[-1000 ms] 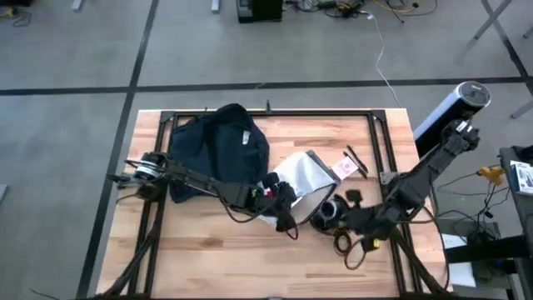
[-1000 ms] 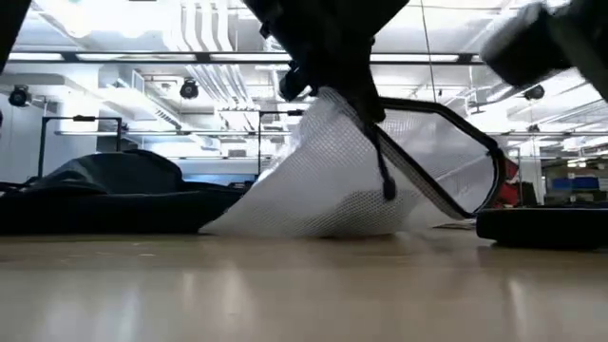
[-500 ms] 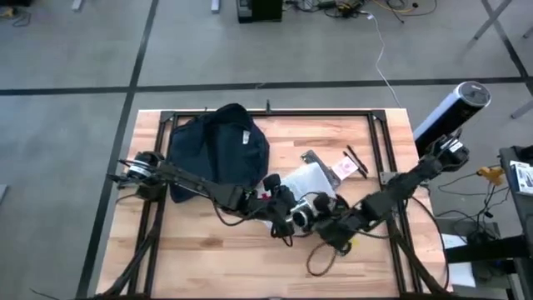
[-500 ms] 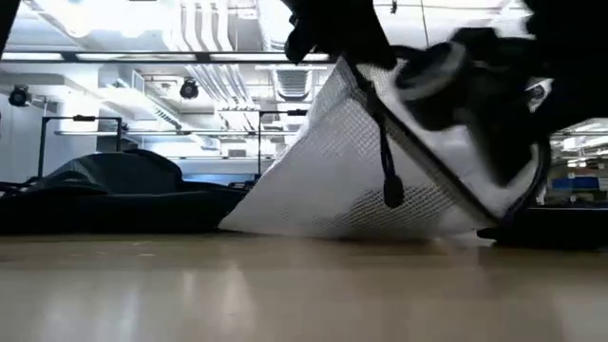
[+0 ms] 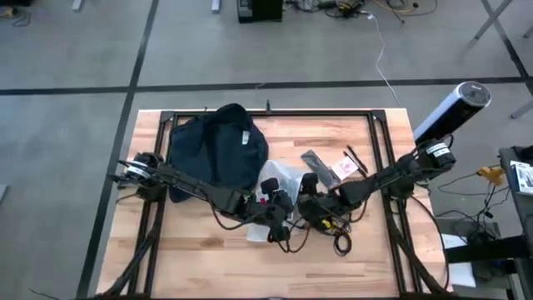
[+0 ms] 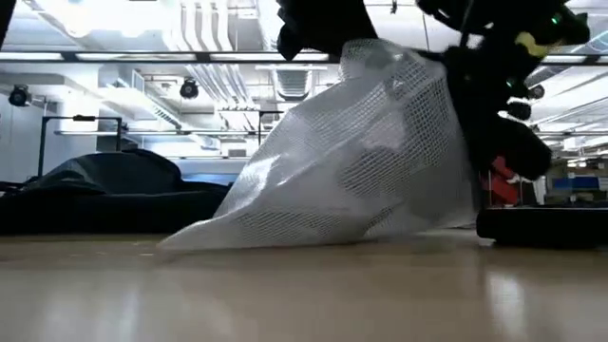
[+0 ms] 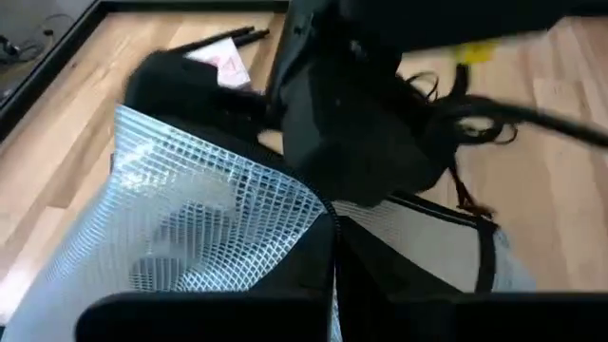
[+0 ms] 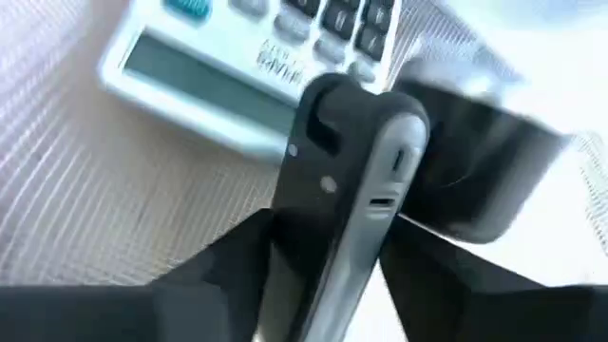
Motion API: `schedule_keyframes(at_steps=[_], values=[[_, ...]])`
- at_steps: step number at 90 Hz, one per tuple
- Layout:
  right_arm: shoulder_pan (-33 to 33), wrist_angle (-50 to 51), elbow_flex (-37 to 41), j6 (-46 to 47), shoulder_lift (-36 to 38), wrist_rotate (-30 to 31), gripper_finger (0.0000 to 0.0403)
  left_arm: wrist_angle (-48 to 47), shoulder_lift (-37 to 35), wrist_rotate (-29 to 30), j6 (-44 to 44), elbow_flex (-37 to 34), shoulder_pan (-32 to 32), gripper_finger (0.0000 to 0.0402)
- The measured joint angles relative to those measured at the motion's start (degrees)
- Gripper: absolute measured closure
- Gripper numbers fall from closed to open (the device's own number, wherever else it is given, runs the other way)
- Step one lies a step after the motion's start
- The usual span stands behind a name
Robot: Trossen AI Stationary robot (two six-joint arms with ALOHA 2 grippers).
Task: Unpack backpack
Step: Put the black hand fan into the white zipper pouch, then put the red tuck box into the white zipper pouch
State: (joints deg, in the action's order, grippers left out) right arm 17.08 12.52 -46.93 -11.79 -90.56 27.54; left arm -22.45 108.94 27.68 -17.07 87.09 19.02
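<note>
Holding the mesh pouch (image 6: pixel 351 152) up near the counter's (image 5: pixel 208 250) middle w/ our left claw (image 5: pixel 275 208), clamped on its rim, we seem to be keeping the mouth open so our right claw (image 5: pixel 310 204) can reach in, where it's closed on a slim black-and-grey phone-like device, beside a calculator (image 8: pixel 237 57) inside. The backpack (image 5: pixel 218 148) sits slumped toward the counter's far-left corner, well apart from both claws, prob. already emptied of these bits. Hard to make out: the pouch's other contents behind the mesh.
</note>
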Motion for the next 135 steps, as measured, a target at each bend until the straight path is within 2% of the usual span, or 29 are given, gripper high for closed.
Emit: schedule_keyframes(at_steps=[13, 29, 35, 41, 48, 55, 72, 92, 96, 106, 110, 122, 135], values=[[0.6, -1.84, -1.65, 0.31, 1.01, 2.28, 0.0181, -0.2, 0.12, 0.0, -0.1, 0.0, 0.07, 0.0402], [3.92, 1.13, -1.73, 2.42, 4.03, 9.54, 0.0184, -1.97, 0.36, 0.01, -0.81, -0.11, 0.09, 0.0402], [5.88, 4.51, -1.73, 3.99, 5.56, 8.12, 0.0194, -2.44, 0.36, 0.03, -1.35, -0.11, 0.14, 0.0402], [7.75, 8.48, -1.73, 6.56, 6.54, 2.78, 0.0205, -2.85, 0.37, 0.03, -1.54, -0.11, 0.24, 0.0402], [9.2, 12.4, -1.6, 10.03, 7.02, -2.0, 0.0223, -2.96, 0.4, 0.07, -1.59, -0.11, 0.33, 0.0402], [9.78, 13.42, -1.28, 11.83, 6.86, -3.64, 0.0254, -2.89, 0.41, 0.08, -1.64, -0.11, 0.38, 0.0402], [8.58, 13.67, -0.04, 7.31, 4.31, -4.17, 0.0385, -2.61, 0.42, 0.14, -1.66, -0.17, 0.58, 0.0402], [2.02, 12.63, 0.12, 1.54, -0.46, -7.64, 0.0401, -2.58, 0.42, 0.25, -1.0, -0.2, 1.08, 0.0402], [0.87, 10.48, 0.12, 0.54, -1.86, -5.02, 0.04, -2.58, 0.42, 0.22, -0.82, -0.2, 1.1, 0.0402], [0.95, 4.05, 0.14, -3.12, -3.64, 10.69, 0.0402, -3.17, 0.42, 0.26, -0.63, -0.2, 1.1, 0.0402], [2.21, 1.16, 0.12, -5.37, -3.61, 14.84, 0.0402, -3.49, 0.42, 0.27, -0.61, -0.2, 1.08, 0.0402], [5.58, -0.52, 0.12, -8.39, -1.97, 16.85, 0.0403, -4.28, 0.4, 0.25, -1.0, -0.2, 1.1, 0.0402], [8.24, 9.19, 0.11, -0.54, 2.11, 17.53, 0.0403, -4.7, 0.43, 0.25, -2.36, -0.2, 1.53, 0.0402]])
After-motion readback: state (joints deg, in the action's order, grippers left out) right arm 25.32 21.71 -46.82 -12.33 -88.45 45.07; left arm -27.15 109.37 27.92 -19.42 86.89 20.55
